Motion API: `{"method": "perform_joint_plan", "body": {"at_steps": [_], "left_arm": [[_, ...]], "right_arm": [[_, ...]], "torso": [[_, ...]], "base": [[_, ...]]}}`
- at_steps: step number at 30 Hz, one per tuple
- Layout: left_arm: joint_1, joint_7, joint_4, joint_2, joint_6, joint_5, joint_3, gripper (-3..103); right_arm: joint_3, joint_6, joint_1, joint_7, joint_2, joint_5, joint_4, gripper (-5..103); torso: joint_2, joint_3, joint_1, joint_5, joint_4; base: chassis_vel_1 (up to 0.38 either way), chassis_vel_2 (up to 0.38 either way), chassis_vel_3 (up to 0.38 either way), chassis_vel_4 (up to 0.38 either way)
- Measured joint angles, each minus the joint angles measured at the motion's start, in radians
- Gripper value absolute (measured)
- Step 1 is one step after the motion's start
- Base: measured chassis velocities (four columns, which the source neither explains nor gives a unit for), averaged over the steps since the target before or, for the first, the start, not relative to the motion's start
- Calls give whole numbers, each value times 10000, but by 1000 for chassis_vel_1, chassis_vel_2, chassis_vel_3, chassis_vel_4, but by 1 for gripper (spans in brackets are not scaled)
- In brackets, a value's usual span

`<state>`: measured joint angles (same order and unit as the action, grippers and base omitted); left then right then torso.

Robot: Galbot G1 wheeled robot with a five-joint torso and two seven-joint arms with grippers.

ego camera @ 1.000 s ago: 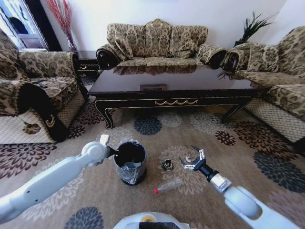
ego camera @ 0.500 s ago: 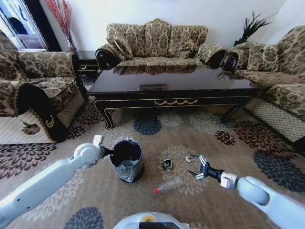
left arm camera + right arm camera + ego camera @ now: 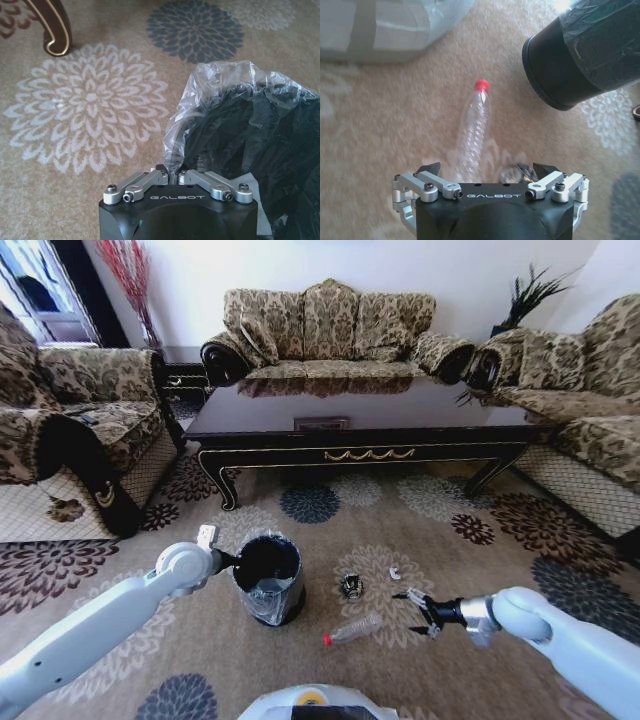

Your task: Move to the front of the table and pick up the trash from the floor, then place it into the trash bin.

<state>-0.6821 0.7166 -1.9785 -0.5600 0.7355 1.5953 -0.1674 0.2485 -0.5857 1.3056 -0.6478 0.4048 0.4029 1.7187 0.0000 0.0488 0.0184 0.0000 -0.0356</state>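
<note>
The trash bin (image 3: 268, 580), black with a shiny liner, stands on the carpet in front of the table (image 3: 360, 430). My left gripper (image 3: 230, 560) is shut on the bin's left rim, its fingers pinching the liner edge (image 3: 172, 172). A clear bottle (image 3: 352, 629) with a red cap lies right of the bin. Beyond it are a dark-and-silver crushed item (image 3: 351, 586) and a white paper piece (image 3: 394, 571). My right gripper (image 3: 410, 610) hovers open just right of the bottle. In the right wrist view the bottle (image 3: 472, 127) lies ahead of the open right gripper (image 3: 487, 170), with the bin (image 3: 585, 55) farther off.
Patterned sofas stand to the left (image 3: 70, 440), behind the table (image 3: 330, 330) and to the right (image 3: 590, 410). A curved table leg (image 3: 50, 25) stands beyond the bin. The robot's base (image 3: 385, 25) is close to the bottle's capped end.
My right arm has swung lower and toward me; its gripper now points left at the bottle instead of sitting near the paper piece. The bin has shifted slightly in my left gripper.
</note>
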Motion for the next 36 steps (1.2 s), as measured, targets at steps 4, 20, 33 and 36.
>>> {"method": "perform_joint_plan", "body": {"at_steps": [4, 20, 33, 36], "left_arm": [[260, 59, 0, 20, 0, 97, -406, 4], [307, 239, 22, 172, 0, 387, -394, 4], [-214, 22, 87, 172, 0, 381, 255, 4], [-314, -77, 140, 185, 0, 312, 380, 4]], "right_arm": [[-1446, 168, -1270, -286, 212, -640, -530, 100], [-6104, 116, -5628, -822, 1440, -1780, -2702, 100], [-8413, 52, -7508, -1061, 2507, -2484, -4102, 100], [-8513, 30, -7536, -1075, 2701, -2461, -4342, 100]], "torso": [[0, 1, 0, -2, -6], [0, 1, 0, 1, -2], [0, 1, 1, -2, -1], [0, 0, 0, -1, 0]], "base": [[0, 0, 0, 0], [0, 0, 0, 0], [0, 0, 0, 0], [0, 0, 0, 0]]}}
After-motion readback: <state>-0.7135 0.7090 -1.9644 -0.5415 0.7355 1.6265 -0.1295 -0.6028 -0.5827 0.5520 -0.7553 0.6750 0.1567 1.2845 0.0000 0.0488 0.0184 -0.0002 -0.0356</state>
